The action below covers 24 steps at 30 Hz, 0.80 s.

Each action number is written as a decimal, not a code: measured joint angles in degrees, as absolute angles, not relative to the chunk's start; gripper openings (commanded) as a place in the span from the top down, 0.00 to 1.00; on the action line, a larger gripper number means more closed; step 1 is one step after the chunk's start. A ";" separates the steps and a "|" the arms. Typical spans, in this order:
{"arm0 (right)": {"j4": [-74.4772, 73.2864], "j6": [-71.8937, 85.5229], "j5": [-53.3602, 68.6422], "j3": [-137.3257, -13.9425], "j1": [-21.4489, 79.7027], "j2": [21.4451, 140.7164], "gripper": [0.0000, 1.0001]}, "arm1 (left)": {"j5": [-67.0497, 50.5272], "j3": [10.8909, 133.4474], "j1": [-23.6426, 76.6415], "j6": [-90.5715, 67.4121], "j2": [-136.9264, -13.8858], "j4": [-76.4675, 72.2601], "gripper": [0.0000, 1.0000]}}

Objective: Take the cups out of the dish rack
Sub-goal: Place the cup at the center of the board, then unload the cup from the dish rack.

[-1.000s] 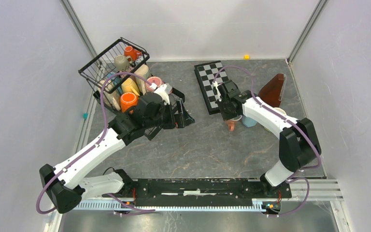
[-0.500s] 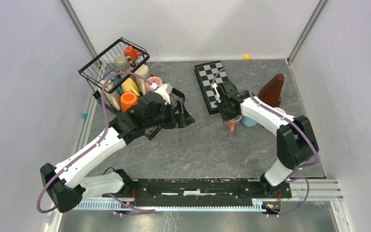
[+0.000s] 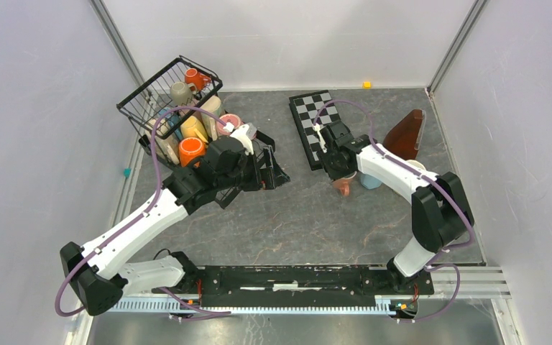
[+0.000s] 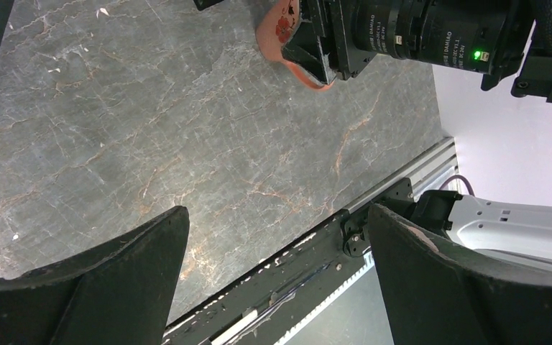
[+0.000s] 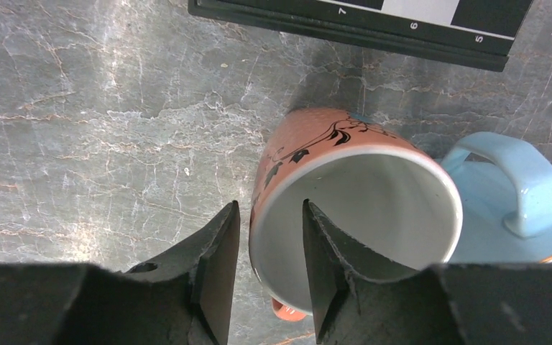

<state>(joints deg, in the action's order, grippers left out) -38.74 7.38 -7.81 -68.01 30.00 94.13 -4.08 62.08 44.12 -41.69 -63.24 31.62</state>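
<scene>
At the far left of the table (image 3: 287, 215) stands the dish rack (image 3: 159, 86), its tall basket part packed with cups: a beige mug (image 3: 180, 92) and an orange mug (image 3: 195, 77) at the back, a yellow one (image 3: 192, 128) in the middle, and another orange mug (image 3: 191, 150) at the near end. A pink mug (image 3: 228, 120) sits just right of the basket.

The left pincer (image 3: 267, 171) hovers over the rack's low tray part. In its wrist view the 2 fingers (image 4: 115, 273) stand wide apart with nothing between them, only bare table beneath.

Further right lies a checkerboard (image 3: 309, 122). Just beside its near edge the right pincer (image 5: 269, 208) straddles the wall of a salmon mug (image 5: 309, 136) that stands upright on the table. 1 finger is outside, 1 inside, and the jaws are parted wider than the wall, not clamped on it. A light blue mug (image 5: 503, 215) touches the salmon mug's right side. A dark brown wedge (image 3: 406, 135) stands beyond them.
</scene>
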 measured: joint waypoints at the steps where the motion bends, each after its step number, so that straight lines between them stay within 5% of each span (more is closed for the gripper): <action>1: -38.74 7.38 -7.81 -68.14 30.02 94.11 0.52 | -3.92 62.11 44.12 -41.69 -63.24 31.66 0.00; 11: -38.72 7.70 -7.38 -69.28 31.53 90.87 0.18 | -3.03 62.33 44.12 -41.69 -63.22 32.29 0.00; 13: -38.70 7.75 -7.18 -69.32 31.73 89.56 0.03 | -2.98 62.41 44.12 -41.69 -63.22 32.95 0.00; 24: -37.45 8.97 -4.99 -69.41 31.83 78.83 0.02 | -0.12 64.71 44.12 -41.69 -63.61 34.74 0.00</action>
